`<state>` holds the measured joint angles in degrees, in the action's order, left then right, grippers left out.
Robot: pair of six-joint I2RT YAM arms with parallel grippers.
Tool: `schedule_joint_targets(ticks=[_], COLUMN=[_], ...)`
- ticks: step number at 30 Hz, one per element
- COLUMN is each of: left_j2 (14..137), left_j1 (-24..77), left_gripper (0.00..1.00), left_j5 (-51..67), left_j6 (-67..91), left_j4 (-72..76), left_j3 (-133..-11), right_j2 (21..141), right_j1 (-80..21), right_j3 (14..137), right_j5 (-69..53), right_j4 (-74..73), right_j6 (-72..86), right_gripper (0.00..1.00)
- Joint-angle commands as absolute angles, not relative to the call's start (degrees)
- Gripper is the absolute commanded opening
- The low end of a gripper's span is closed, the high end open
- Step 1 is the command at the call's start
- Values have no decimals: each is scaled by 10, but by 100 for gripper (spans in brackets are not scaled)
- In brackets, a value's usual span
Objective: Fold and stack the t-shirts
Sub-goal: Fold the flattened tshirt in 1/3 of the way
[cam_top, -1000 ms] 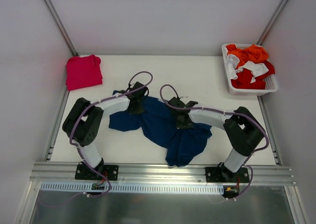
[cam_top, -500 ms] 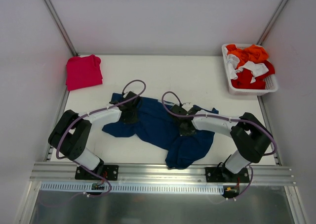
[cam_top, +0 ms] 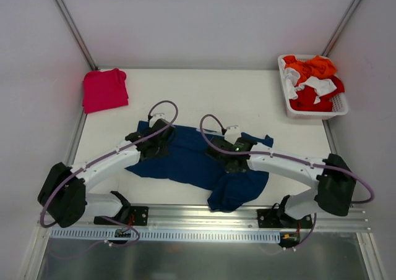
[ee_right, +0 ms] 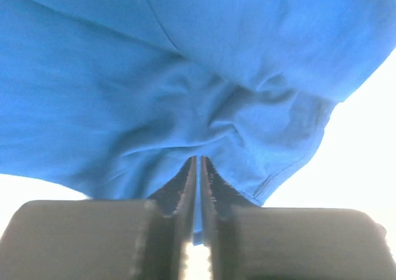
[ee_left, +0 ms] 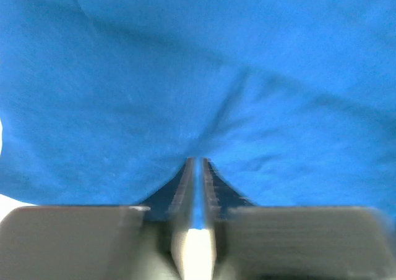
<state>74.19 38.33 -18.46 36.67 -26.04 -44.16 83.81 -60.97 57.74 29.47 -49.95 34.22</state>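
A white counter (cam_top: 247, 94) fills the middle of the overhead view, walled in by pale panels on 3 sides. The largest thing on it is a navy blue t-shirt (cam_top: 192, 159), spread in a rumpled, uneven shape across the near centre of the counter, with 1 corner bunched close to the near edge and a small flap reaching out toward the right. 2 white and black arms bend over it from their bases at the near edge: the left arm (cam_top: 105, 162) stretches in from the left to the shirt's left part, and the right arm (cam_top: 291, 162) stretches in from the right to the shirt's middle. At the far right corner a white plastic basket (cam_top: 309, 114) holds a heap of orange, red and white clothes (cam_top: 315, 85), well apart from the navy shirt. At the far left corner a pinkish-red t-shirt (cam_top: 105, 89) lies folded into a rough square, also well apart from the navy shirt and from both arms. In the left wrist view, the left end effector (ee_left: 198, 162) has its 2 fingers nearly closed and empty above the navy cloth, with creases running beneath the tips. In the right wrist view, the right end effector (ee_right: 198, 161) is likewise nearly closed and empty above the same shirt, near a hemmed edge with white counter showing beyond it.
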Motion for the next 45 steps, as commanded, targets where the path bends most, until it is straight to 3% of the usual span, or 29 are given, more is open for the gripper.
schedule_joint_targets(ticks=[1,3,4,5,8,12,13,14,17,27,38,45], left_j2=[682,665,668,691,768,865,897,914,962,1006,1049,1092], left_j1=[385,385,384,383,363,335,331,324,302,260,240,228], left_gripper=[16,27,58,69,72,59,50,31,0,0,0,0], left_j5=[-245,-275,-286,-294,-274,-258,-241,-230,-203,-199,-177,-139], left_j6=[352,326,316,290,277,292,296,298,296,292,279,270], left_j4=[-276,-276,-277,-277,-278,-276,-275,-273,-273,-267,-266,-266], left_j3=[-491,-521,-533,-561,-606,-646,-662,-670,-699,-691,-696,-724], right_j2=[776,758,752,751,765,794,809,816,847,974,1065,1142], right_j1=[-627,-628,-621,-614,-563,-501,-474,-461,-408,-315,-309,-297], right_j3=[654,682,686,694,695,667,661,656,638,654,677,764], right_j5=[373,385,398,400,381,328,297,283,224,133,105,89], right_j4=[-594,-597,-595,-595,-571,-502,-471,-455,-401,-341,-330,-358], right_j6=[357,335,329,322,285,237,220,213,190,156,164,160], right_gripper=[11,22,26,29,30,1,1,0,1,0,1,0])
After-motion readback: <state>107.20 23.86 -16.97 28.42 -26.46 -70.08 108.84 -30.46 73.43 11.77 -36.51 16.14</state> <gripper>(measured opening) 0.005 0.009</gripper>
